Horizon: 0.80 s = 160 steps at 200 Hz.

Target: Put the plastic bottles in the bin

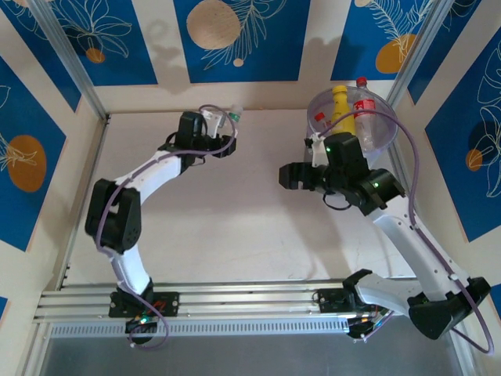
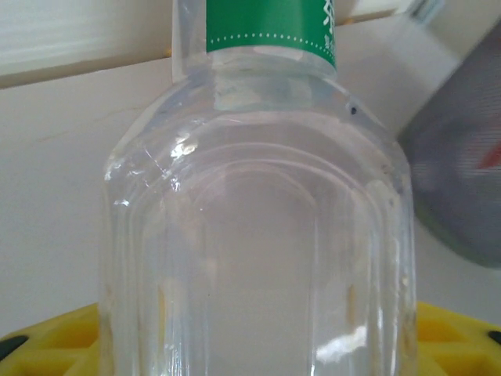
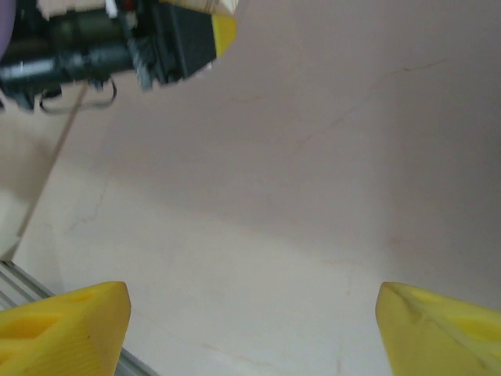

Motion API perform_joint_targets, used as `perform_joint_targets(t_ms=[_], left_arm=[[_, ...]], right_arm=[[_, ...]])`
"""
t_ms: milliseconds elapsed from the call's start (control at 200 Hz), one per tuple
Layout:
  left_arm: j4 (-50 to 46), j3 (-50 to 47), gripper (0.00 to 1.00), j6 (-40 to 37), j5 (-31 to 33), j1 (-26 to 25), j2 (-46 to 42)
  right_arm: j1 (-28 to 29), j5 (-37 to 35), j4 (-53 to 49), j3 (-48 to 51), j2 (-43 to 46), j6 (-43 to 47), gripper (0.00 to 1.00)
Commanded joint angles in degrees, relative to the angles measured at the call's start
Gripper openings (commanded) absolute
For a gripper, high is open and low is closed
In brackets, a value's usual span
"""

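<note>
Left tool [image 1: 225, 125] clamped on green-labelled clear bottle [image 2: 258, 235], right tool [image 3: 250, 329] apart, empty; risk of slick bottle slipping or clipping bin [image 1: 385, 135] rim.

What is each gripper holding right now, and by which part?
The left gripper is shut on the clear bottle, gripping its body near the green-banded neck. The right gripper is open and holds nothing.

Bright, even light; faint shadows on the table [image 1: 235, 227]. Glints shine on the clear bottle [image 2: 258, 258]; the bin [image 2: 462, 180] behind is blurred.
</note>
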<state>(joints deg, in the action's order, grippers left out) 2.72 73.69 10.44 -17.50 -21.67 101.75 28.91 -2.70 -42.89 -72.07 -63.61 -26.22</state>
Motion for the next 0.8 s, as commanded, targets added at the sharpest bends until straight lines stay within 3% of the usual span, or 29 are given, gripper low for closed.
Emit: perform_joint_targets(t_ms=[0, 150, 300, 795], left_arm=[[14.08, -8.43, 0.17, 10.0, -9.52, -0.43, -3.71], [18.99, -16.36, 0.07, 13.11, -13.81, -2.47, -9.2], [20.61, -20.79, 0.04, 12.08, -16.56, -6.08, -13.69], [23.26, -24.61, 0.0, 11.01, -15.46, -11.38, -17.82]], right_arm=[[0.45, 2.66, 8.81, 0.81, -2.61, -4.29, 0.81], [0.63, 4.75, 12.07, -1.36, -8.34, -5.25, 0.8], [0.37, 6.19, 14.99, -3.19, -12.75, -6.67, 0.79], [-1.22, 10.34, 23.98, -4.65, -20.35, -10.96, 0.74]])
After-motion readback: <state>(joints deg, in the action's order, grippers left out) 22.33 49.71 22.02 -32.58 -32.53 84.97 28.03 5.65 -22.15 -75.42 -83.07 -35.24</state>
